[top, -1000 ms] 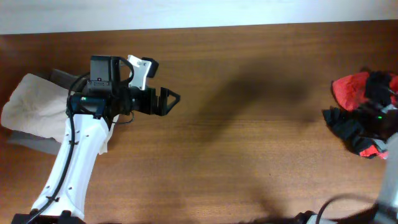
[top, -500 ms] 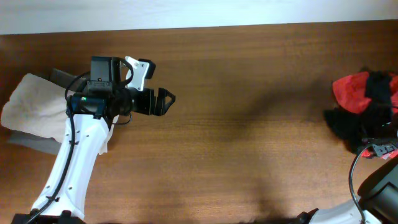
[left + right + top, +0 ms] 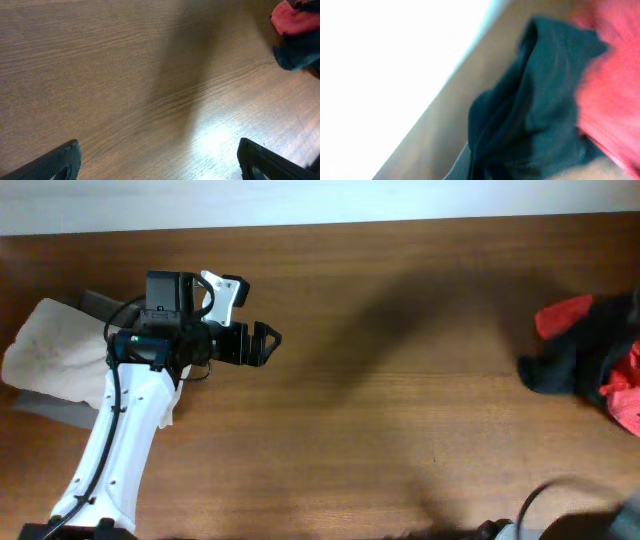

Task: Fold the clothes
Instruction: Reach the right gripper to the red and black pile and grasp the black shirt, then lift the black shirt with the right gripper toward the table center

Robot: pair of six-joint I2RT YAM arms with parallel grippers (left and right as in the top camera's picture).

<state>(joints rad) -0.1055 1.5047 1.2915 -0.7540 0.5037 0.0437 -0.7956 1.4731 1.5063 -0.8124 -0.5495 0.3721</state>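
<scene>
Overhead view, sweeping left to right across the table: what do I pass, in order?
Crumpled beige cloth → black left gripper, open → bare brown wooden table → bunched black soft-fabric T-shirt.

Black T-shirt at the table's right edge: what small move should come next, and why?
Probably draw the crumpled black soft-fabric T-shirt leftward onto the bare brown wooden table. It lies bunched against the bright red garment, too crowded to spread for folding. The shut right tool has black fabric in its view, though its grip is unconfirmed.
</scene>
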